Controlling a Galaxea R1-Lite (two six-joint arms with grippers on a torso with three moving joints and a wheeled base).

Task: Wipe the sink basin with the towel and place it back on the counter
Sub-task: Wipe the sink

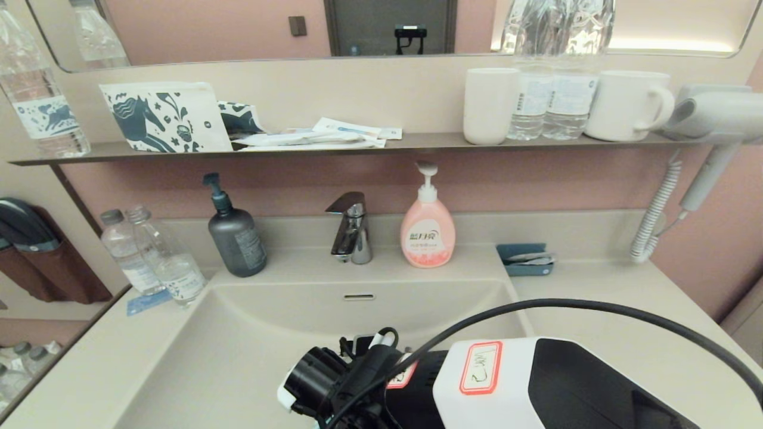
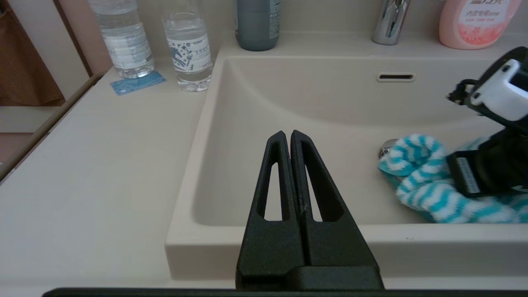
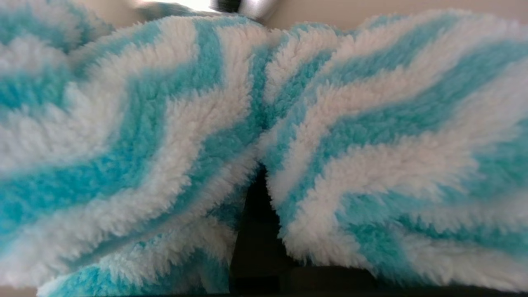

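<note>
bathroom vanity with a mirror, a wall shelf full of cups and bottles, and a beige worktop (image 1: 602, 310) wrapped around the sink basin (image 2: 288, 123). so the right claw (image 2: 474, 177) is down in the basin with the towel (image 2: 420, 181) bunched around it; from its own camera the turquoise and white fluff fills nearly everything, with a dark gap where the fingers seem to bite into a fold, so i'd say it's pinching the towel. the cloth spreads out to both sides of that claw and sits on the basin floor, right up against the chrome drain plug (image 2: 387, 147). the left claw (image 2: 291, 138) is parked over the near rim of the basin, its two fingers pressed together, holding nothing, well off to the side of the towel. looks to me like the wiping is underway. to do it well i'd keep the claw low so the cloth stays pressed flat, sweep across the floor and up the sloping walls, and go easy around the plug so the fluff doesn't snag. also watch the faucet (image 1: 351, 229) and the pink soap bottle (image 1: 427, 229) beyond it on the back ledge when sweeping that way.
</note>
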